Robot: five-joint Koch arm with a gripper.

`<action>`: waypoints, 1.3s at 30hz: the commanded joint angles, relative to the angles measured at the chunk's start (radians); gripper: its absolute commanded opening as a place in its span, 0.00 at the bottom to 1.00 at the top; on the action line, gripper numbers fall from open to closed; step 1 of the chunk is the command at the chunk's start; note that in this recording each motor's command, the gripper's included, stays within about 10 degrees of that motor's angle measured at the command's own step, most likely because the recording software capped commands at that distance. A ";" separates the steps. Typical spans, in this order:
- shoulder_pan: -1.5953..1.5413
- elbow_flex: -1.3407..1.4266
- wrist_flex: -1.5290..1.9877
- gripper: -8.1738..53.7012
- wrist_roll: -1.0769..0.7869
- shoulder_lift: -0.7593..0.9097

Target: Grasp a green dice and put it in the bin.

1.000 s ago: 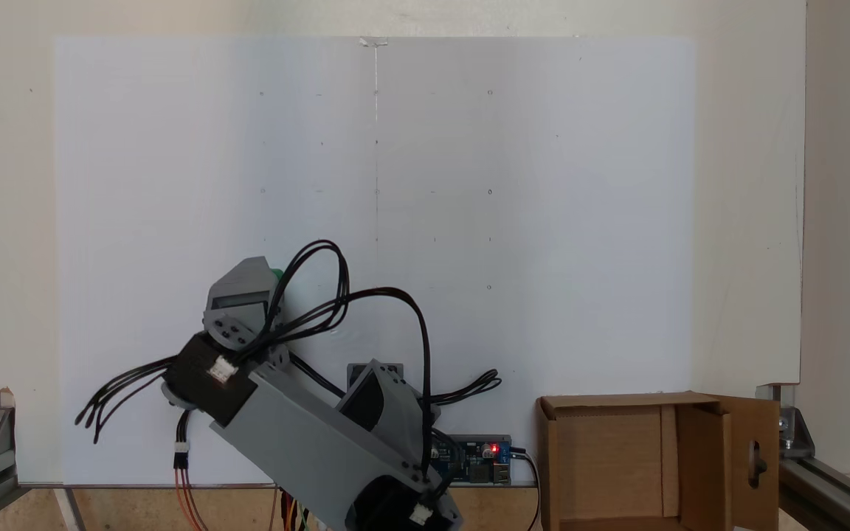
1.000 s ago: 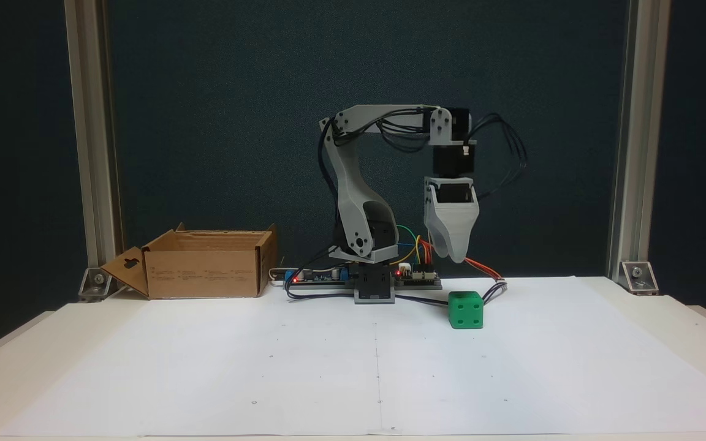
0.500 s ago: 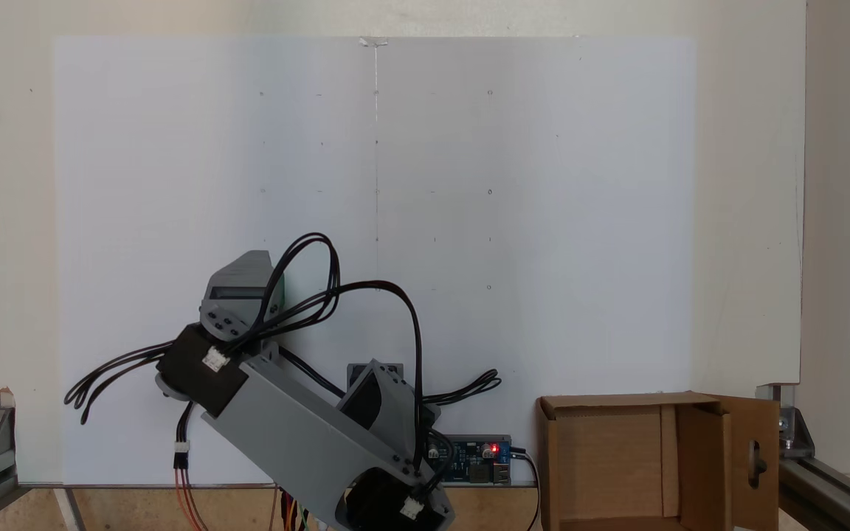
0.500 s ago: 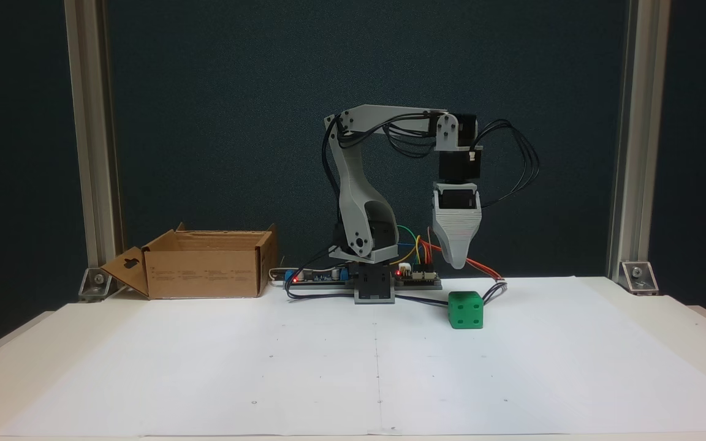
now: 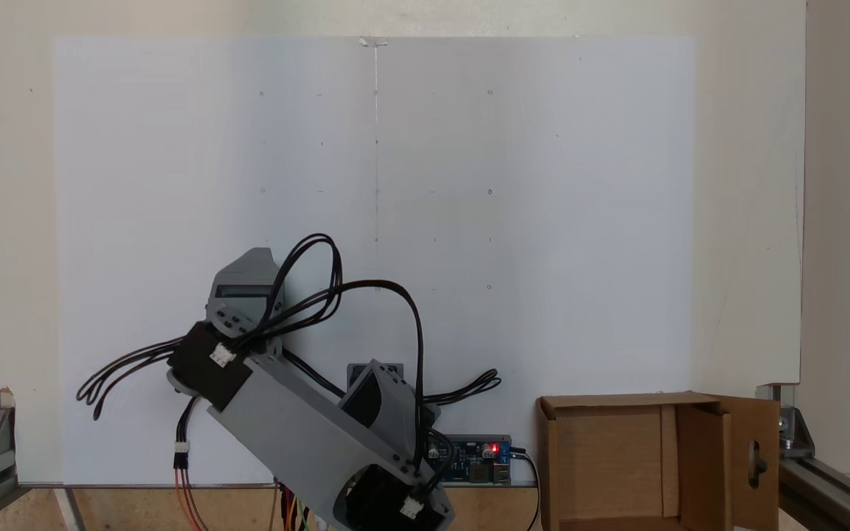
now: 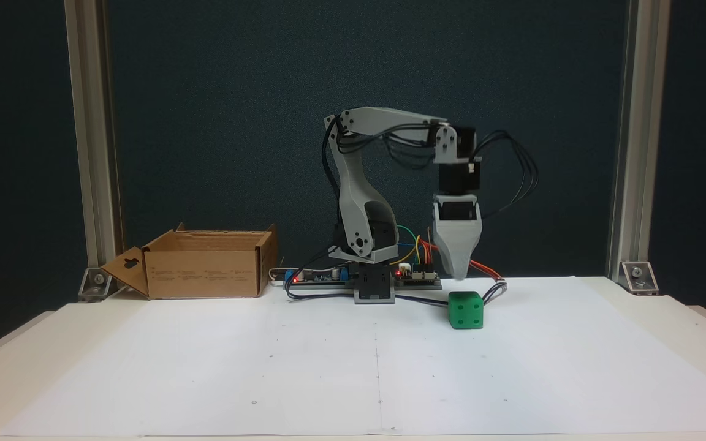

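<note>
Green dice (image 6: pixel 466 309) hidden under gripper (image 5: pixel 251 258) from above; jaw state unclear

A small robotics lab or hobby test bench. A white table (image 6: pixel 665 318) is covered with a white paper sheet (image 6: pixel 353 367) marked with faint grid dots and a centre line. Aluminium frame posts (image 6: pixel 626 141) bolted at the table corners stand before a dark fabric backdrop (image 6: pixel 218 92). Bare circuit boards (image 6: pixel 417 278) with lit red lights and loose coloured wires (image 6: pixel 417 248) sit by the base of a grey 3D-printed arm (image 6: pixel 353 190).
</note>
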 commanded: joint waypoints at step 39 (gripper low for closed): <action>-0.009 0.074 -0.206 0.83 0.092 -0.018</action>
